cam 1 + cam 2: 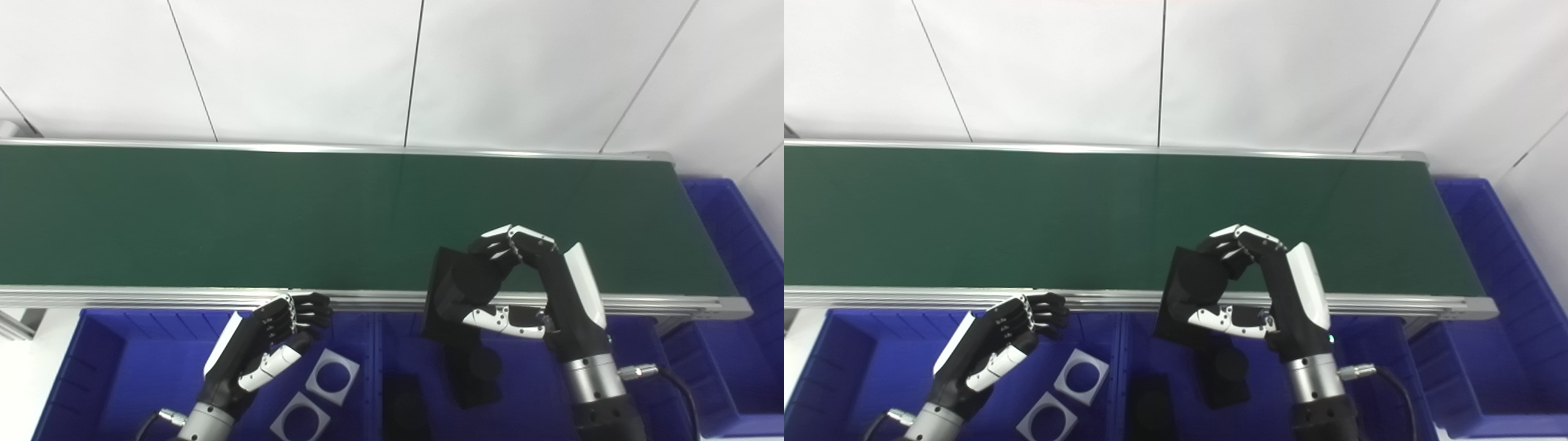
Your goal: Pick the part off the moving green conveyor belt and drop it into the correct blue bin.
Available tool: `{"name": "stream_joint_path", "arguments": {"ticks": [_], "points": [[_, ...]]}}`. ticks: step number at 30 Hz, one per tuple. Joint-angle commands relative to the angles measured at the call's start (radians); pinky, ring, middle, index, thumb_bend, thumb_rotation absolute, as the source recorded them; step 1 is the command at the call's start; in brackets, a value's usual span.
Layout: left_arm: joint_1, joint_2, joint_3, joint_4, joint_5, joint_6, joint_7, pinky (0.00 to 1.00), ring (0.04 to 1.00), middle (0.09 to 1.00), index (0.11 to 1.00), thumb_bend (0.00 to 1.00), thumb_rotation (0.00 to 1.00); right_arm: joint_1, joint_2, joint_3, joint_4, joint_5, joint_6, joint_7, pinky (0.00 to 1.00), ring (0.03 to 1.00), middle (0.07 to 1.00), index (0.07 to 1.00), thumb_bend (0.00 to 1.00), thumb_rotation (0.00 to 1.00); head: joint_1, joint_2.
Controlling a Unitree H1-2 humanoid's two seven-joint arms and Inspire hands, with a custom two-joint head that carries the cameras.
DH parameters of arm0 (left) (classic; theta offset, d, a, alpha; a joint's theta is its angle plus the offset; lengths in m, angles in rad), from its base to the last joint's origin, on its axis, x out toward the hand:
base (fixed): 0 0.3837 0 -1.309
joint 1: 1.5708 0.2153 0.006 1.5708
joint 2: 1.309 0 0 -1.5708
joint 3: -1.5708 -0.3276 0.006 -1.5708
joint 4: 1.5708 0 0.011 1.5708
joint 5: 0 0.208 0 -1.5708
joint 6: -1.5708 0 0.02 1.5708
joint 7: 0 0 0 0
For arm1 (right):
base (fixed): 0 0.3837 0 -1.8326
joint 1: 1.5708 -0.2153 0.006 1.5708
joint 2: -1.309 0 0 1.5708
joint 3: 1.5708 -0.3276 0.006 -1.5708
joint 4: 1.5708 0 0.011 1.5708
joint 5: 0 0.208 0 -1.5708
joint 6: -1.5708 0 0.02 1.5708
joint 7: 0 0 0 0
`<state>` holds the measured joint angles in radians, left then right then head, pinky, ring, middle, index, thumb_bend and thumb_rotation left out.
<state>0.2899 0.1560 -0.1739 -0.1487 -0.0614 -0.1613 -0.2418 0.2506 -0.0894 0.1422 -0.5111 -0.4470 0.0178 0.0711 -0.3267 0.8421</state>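
My right hand (527,288) is shut on a flat black square part (450,294) and holds it tilted above the belt's near rail, over the middle blue bin (527,380). The green conveyor belt (245,214) carries no other part. My left hand (275,334) hovers over the left blue bin (122,367) with fingers curled and apart, holding nothing. The part also shows in the right eye view (1191,294).
The left bin holds two white square plates with round holes (332,375). The middle bin holds two black parts (474,376). Another blue bin (735,245) stands at the belt's right end. A metal rail (153,297) runs between belt and bins.
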Motion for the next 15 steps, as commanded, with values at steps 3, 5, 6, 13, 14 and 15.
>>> {"name": "stream_joint_path", "arguments": {"ticks": [3,5,6,13,14,15], "points": [[-0.001,0.011,0.008,-0.050,-0.015,0.004,-0.007,0.56,0.630,0.665,0.692,0.70,0.67,0.017,0.021,0.020,0.042,0.014,-0.064,-0.032,0.38,0.413,0.494,0.519,0.52,0.00,0.002,0.009],[-0.001,0.013,0.010,-0.050,-0.016,0.007,-0.008,0.55,0.630,0.665,0.691,0.71,0.67,0.019,0.026,0.025,0.076,0.023,-0.067,-0.035,0.38,0.416,0.495,0.517,0.52,0.00,0.000,0.012],[-0.001,0.013,0.011,-0.050,-0.017,0.009,-0.008,0.56,0.630,0.665,0.691,0.72,0.68,0.018,0.026,0.027,0.092,0.024,-0.066,-0.037,0.38,0.415,0.493,0.519,0.52,0.00,-0.001,0.013],[0.001,0.017,0.015,-0.064,-0.014,0.026,-0.009,0.56,0.633,0.666,0.692,0.72,0.68,-0.010,0.022,0.045,0.226,0.016,-0.066,-0.056,0.36,0.401,0.481,0.530,0.52,0.00,-0.002,0.018],[0.001,0.017,0.016,-0.063,-0.016,0.027,-0.009,0.56,0.633,0.667,0.692,0.72,0.68,-0.013,0.022,0.048,0.240,0.016,-0.063,-0.056,0.36,0.402,0.483,0.527,0.52,0.00,-0.002,0.018],[0.001,0.018,0.017,-0.062,-0.018,0.026,-0.011,0.56,0.633,0.667,0.692,0.72,0.68,-0.015,0.023,0.052,0.251,0.016,-0.060,-0.055,0.36,0.402,0.484,0.526,0.52,0.00,-0.004,0.015]]}}
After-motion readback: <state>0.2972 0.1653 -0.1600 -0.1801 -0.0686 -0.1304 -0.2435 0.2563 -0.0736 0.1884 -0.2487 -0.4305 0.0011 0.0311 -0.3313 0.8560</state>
